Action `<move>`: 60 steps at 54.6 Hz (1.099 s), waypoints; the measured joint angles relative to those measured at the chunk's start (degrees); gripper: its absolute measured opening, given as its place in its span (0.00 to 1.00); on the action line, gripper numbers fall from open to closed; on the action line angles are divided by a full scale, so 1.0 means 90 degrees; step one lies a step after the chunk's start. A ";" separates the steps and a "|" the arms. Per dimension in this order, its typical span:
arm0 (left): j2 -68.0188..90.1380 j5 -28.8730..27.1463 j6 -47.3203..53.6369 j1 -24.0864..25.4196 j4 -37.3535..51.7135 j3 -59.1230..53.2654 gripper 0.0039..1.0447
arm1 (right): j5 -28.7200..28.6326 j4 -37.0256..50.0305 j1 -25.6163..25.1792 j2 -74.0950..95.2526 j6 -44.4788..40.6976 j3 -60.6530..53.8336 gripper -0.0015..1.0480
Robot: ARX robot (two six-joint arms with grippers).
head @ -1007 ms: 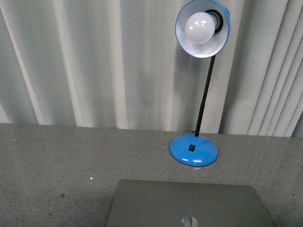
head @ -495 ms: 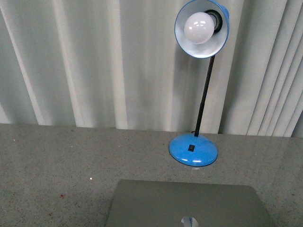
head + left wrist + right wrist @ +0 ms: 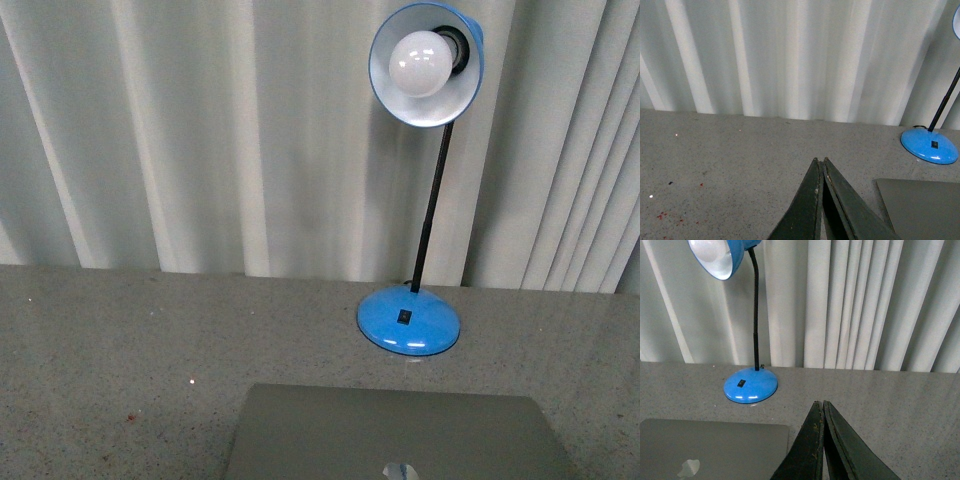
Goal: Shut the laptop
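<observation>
Pale pleated curtains (image 3: 200,130) hang behind a grey speckled tabletop (image 3: 120,360), which carries a blue lamp (image 3: 410,320) and the laptop (image 3: 400,435). From the front, the laptop lies at the near edge of the picture with its lid up-facing and flat, the pale logo (image 3: 400,470) showing on the silver-grey surface; no keys or screen are visible, so it looks closed. The lamp's round base stands just beyond the laptop's far edge, apart from it, and its black stem rises to a blue shade (image 3: 428,62) holding a white bulb (image 3: 420,60), which faces toward the camera. The left pincer (image 3: 821,162) has its two dark fingers pressed together at the tips, pinching nothing, and it hangs over bare tabletop; the laptop's corner (image 3: 920,207) lies to its right and the lamp base (image 3: 930,145) further off on that same side. The right pincer (image 3: 819,404) is likewise pressed together and empty; the laptop (image 3: 715,447) lies just to its left, logo (image 3: 689,467) visible, with the lamp (image 3: 750,385) beyond it. Neither pincer touches the laptop.
</observation>
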 joint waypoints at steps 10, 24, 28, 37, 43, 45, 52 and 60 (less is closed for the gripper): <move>-0.0403 0.0002 0.0000 0.0000 -0.0403 0.0000 0.03 | 0.0000 -0.0381 0.0000 -0.0381 0.0000 0.0000 0.03; -0.1477 0.0010 0.0000 0.0000 -0.1671 0.0002 0.03 | -0.0002 -0.1656 0.0000 -0.1525 0.0002 0.0002 0.03; -0.1681 0.0015 0.0000 0.0000 -0.1698 0.0002 0.03 | -0.0002 -0.1668 -0.0002 -0.1644 0.0002 0.0002 0.03; -0.1685 0.0010 0.0000 0.0000 -0.1729 0.0002 0.03 | -0.0005 -0.1693 -0.0002 -0.1649 -0.0002 0.0002 0.04; -0.1695 0.0012 0.0000 0.0000 -0.1729 0.0002 0.24 | -0.0002 -0.1693 0.0000 -0.1649 0.0002 0.0002 0.28; -0.1695 0.0012 -0.0002 0.0000 -0.1729 0.0002 0.29 | -0.0002 -0.1693 0.0000 -0.1649 0.0000 0.0002 0.33; -0.1695 0.0012 -0.0002 0.0000 -0.1729 0.0002 0.50 | -0.0005 -0.1693 -0.0002 -0.1649 0.0000 0.0002 0.55; -0.1698 0.0015 -0.0002 0.0000 -0.1729 0.0002 0.74 | -0.0002 -0.1693 -0.0002 -0.1649 0.0000 0.0002 0.77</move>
